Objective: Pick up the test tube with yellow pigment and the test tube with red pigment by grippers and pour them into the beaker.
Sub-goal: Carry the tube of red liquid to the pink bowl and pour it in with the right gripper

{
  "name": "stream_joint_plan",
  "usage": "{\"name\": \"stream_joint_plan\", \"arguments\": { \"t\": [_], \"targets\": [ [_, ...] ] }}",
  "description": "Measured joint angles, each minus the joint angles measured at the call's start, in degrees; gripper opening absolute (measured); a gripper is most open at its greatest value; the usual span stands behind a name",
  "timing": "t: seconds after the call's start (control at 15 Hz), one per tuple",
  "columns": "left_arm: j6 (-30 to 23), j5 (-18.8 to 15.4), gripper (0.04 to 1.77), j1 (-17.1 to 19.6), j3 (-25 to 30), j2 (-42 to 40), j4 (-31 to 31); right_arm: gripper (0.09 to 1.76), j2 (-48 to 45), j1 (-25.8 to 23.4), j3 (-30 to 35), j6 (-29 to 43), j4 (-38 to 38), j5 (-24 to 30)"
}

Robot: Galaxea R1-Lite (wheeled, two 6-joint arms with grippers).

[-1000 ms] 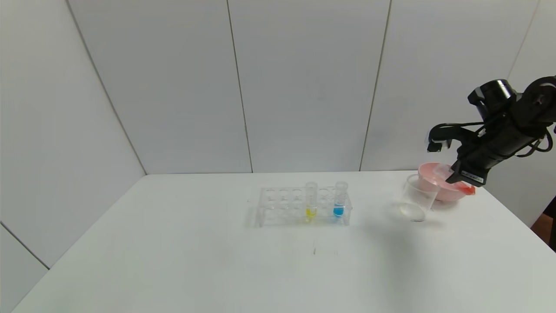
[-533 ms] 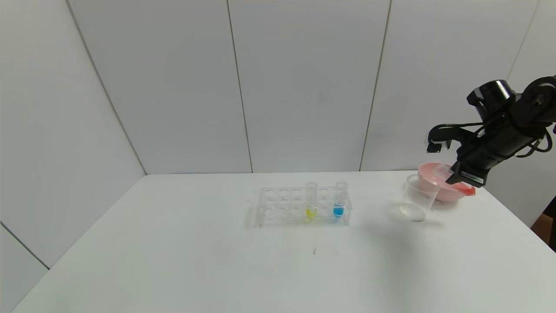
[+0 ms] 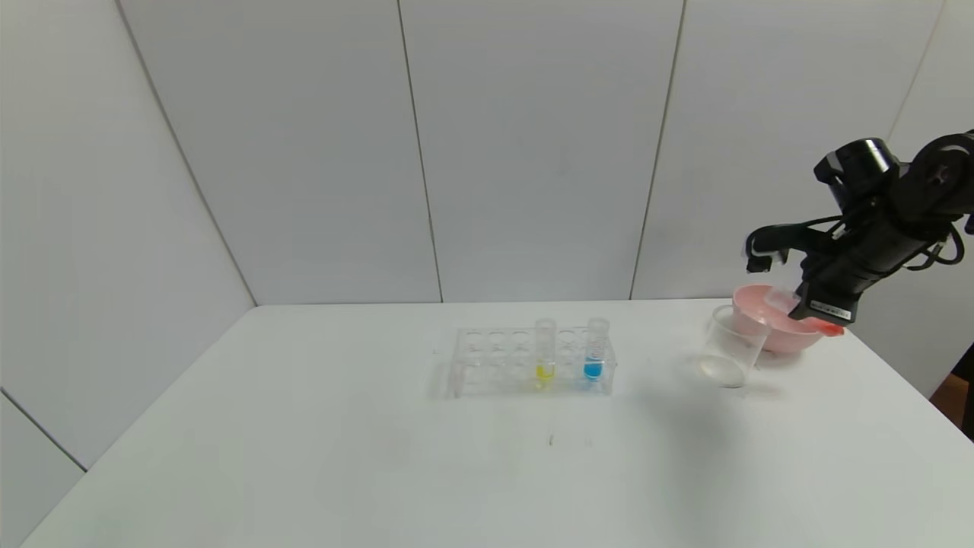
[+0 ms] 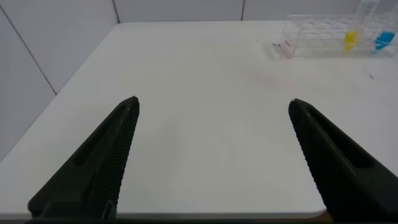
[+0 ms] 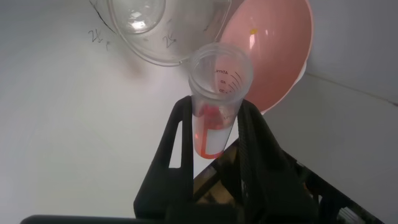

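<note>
My right gripper (image 3: pixel 816 310) is shut on the test tube with red pigment (image 3: pixel 829 329) and holds it tilted over the pink bowl, mouth toward the beaker (image 3: pixel 729 346). In the right wrist view the tube (image 5: pixel 217 81) sits between the jaws of the right gripper (image 5: pixel 216 107), red liquid at its tip and streaked along the wall; the beaker (image 5: pixel 163 28) lies just beyond its mouth. The test tube with yellow pigment (image 3: pixel 545 352) stands upright in the clear rack (image 3: pixel 494 361). My left gripper (image 4: pixel 213 106) is open and empty above the table's left part, out of the head view.
A pink bowl (image 3: pixel 784 335) stands right behind the beaker, near the table's right edge; it also shows in the right wrist view (image 5: pixel 277 50). A tube with blue liquid (image 3: pixel 596 350) stands in the rack beside the yellow one. The rack (image 4: pixel 323 40) shows far off in the left wrist view.
My right gripper has moved only slightly with the red tube. The rack, the beaker and the bowl have not moved.
</note>
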Motion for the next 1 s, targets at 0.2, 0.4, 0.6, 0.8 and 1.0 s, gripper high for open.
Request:
{"name": "stream_joint_plan", "arguments": {
  "t": [0.2, 0.4, 0.6, 0.8, 1.0],
  "targets": [
    [-0.02, 0.0, 1.72, 0.0, 0.0, 0.0, 0.0, 0.49, 0.22, 0.34, 0.0, -0.27, -0.73, -2.67],
    [0.0, 0.0, 1.72, 0.0, 0.0, 0.0, 0.0, 0.49, 0.83, 1.21, 0.0, -0.35, -1.23, -6.38],
    [0.02, 0.0, 1.72, 0.0, 0.0, 0.0, 0.0, 0.49, 1.71, 2.83, 0.0, -0.22, -2.66, -9.25],
    [0.0, -0.02, 1.72, 0.0, 0.0, 0.0, 0.0, 0.49, 2.47, 4.49, 0.02, 0.02, -2.88, -12.34],
    [0.0, 0.0, 1.72, 0.0, 0.0, 0.0, 0.0, 0.49, 3.0, 5.39, 0.02, 0.41, -2.62, -13.52]
  ]
}}
